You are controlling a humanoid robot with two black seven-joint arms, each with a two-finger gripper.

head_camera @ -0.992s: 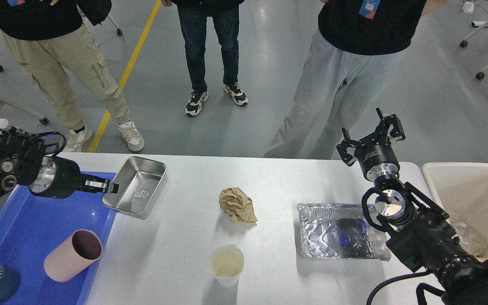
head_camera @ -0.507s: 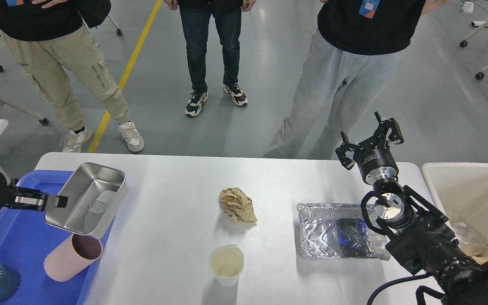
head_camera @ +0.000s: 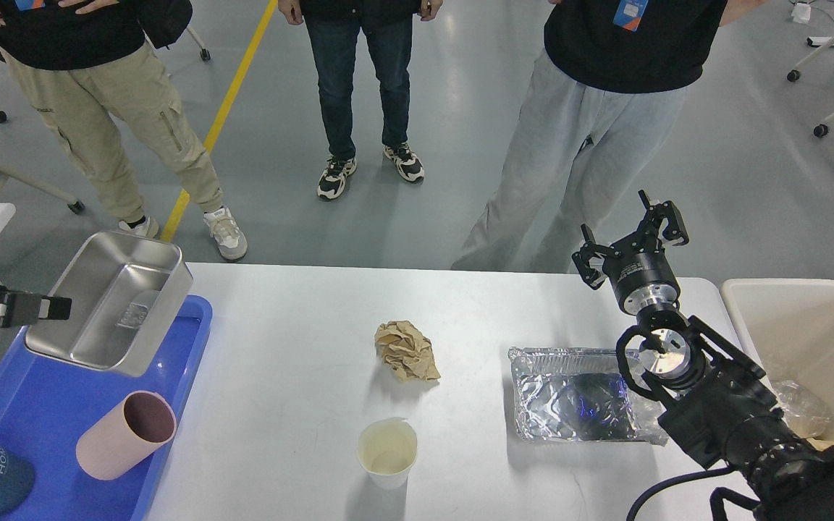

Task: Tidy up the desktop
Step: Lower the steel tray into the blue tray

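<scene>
White paper cup [head_camera: 386, 454] stands nearest on the desk [head_camera: 301, 347], which spans the view's middle; beyond it lie crumpled brown paper [head_camera: 406, 351] and a foil tray [head_camera: 576, 394]. Left end effector [head_camera: 48, 307] grips a steel tray [head_camera: 109, 311] above the blue tray [head_camera: 48, 405]. Right end effector [head_camera: 630, 235] hovers spread, empty.

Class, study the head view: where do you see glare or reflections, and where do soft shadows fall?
Head view: glare streaks the grey floor; the crinkled silver foil tray and shiny steel rectangular pan mirror the overhead light; soft shadows lie on the white desktop beside the crumpled brown paper ball and the white paper cup.
</scene>
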